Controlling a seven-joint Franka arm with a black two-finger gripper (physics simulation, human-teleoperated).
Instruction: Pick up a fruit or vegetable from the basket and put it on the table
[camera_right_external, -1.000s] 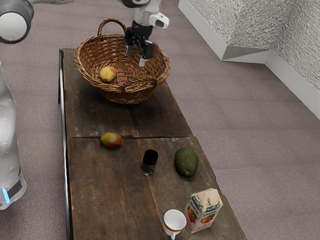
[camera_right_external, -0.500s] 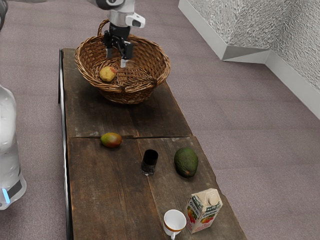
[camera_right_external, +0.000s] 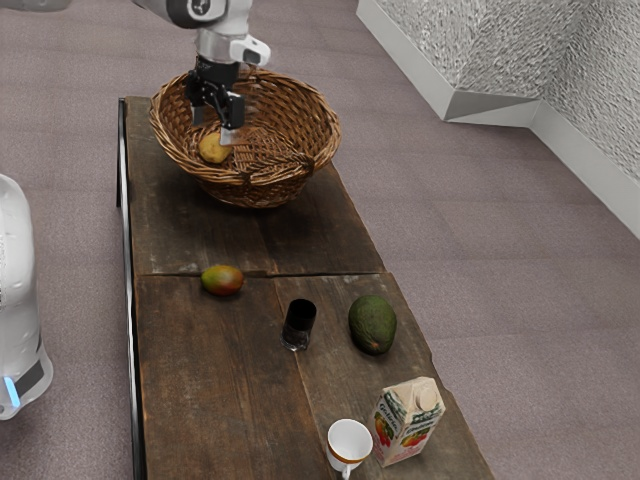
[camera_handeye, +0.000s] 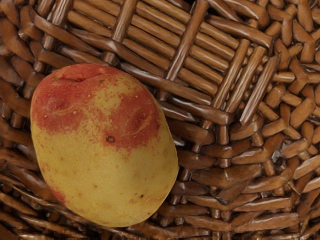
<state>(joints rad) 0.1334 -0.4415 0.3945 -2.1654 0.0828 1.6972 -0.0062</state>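
- At the exterior view's left, my arm (camera_right_external: 15, 290) is cut off by the picture's left and top edges.
- The basket (camera_right_external: 245, 178) sits on the table (camera_right_external: 200, 235), and I can see a fruit (camera_right_external: 212, 150) in it, lying on the woven bottom toward the exterior view's left side. The wrist view gives me its red end, yellow body and small dark spots; in the exterior view part of it is hidden behind my gripper.
- My gripper (camera_right_external: 213, 126) is over the basket's inside, pointing down, with its fingers (camera_right_external: 228, 136) standing apart. One crosses the fruit's edge in the exterior view; I can't tell whether they touch.
- A mango (camera_right_external: 222, 280), green and reddish, lies on the table by the seam.
- Next is a glass (camera_right_external: 299, 324), upright, black above and clear near its foot; I can't make out what it holds.
- Then a white cup (camera_right_external: 349, 446) with an orange band. I see its white inside.
- A dark green avocado (camera_right_external: 372, 324) lies on the table between glass and table edge.
- Last, a carton (camera_right_external: 408, 421) stands upright just beside the cup, pictures on its sides, contents hidden.
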